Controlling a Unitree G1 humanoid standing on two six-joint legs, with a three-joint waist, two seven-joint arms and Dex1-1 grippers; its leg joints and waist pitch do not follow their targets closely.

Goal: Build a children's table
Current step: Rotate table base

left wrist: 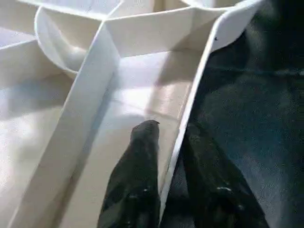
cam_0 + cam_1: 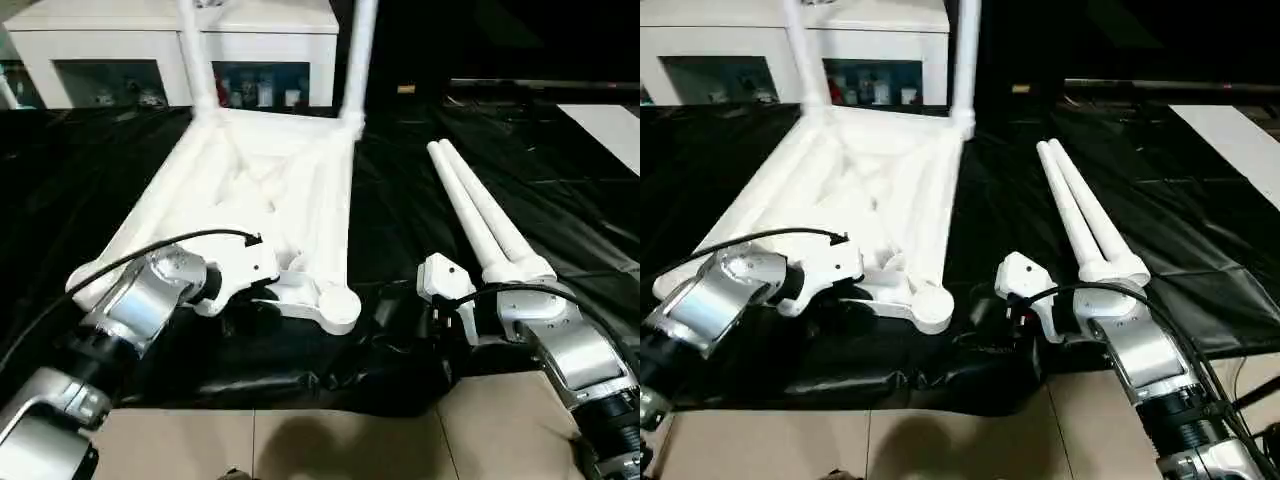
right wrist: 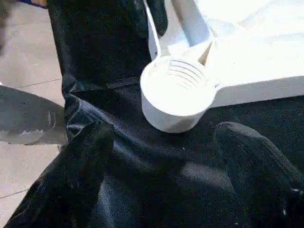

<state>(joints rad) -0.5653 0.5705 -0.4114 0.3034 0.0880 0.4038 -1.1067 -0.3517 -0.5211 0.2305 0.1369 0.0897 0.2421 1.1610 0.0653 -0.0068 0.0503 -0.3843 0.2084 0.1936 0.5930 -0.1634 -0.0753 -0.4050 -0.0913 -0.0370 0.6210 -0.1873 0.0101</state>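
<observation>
**A:** Where is the children's table (image 2: 262, 190)?

**B:** It lies upside down on the black sheet (image 2: 400, 230), ribbed underside up. Two legs (image 2: 358, 60) stand upright in the far corner sockets. Two loose legs (image 2: 478, 215) lie side by side, touching, just beyond the right pincer (image 3: 161, 156).

**A:** What is the left pincer (image 1: 168, 156) doing?

**B:** It straddles the tabletop's near rim wall. One black finger (image 1: 137, 171) sits inside the ribbed bay, the other outside over the sheet, and they are closing on the thin wall between them.

**A:** And the right one?

**B:** Spread wide, holding nothing. Just ahead of its tips stands the near corner socket (image 3: 175, 97).

**A:** Anything inside that socket?

**B:** No leg; thin ribs show in its round cup. The bay by the left pincer's inner finger is bare too.

**A:** Anything past the table?

**B:** A white cabinet (image 2: 170, 45) with small items behind its glass, too small to tell.
</observation>
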